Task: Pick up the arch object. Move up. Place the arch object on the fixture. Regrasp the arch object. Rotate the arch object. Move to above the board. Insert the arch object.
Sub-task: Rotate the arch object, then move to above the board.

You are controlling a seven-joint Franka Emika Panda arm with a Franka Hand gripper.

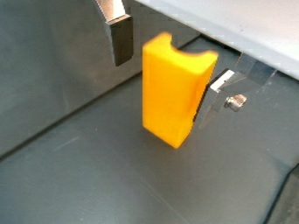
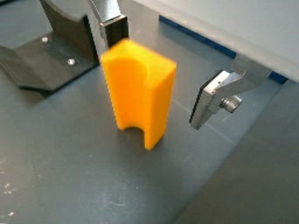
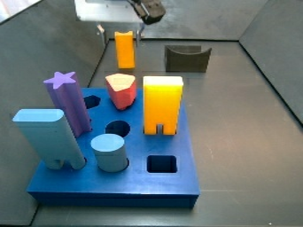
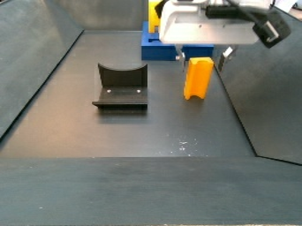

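The dark counter (image 4: 71, 132) carried a blue board (image 3: 130, 168) loaded with pieces at one end. The black fixture (image 4: 120, 86) sat mid-counter, well apart from the board. The orange arch object (image 4: 199, 78) stood upright on the counter near a side wall. The end effector (image 2: 163, 61) straddled it, fingers (image 1: 121, 39) spread and seemingly not touching it.
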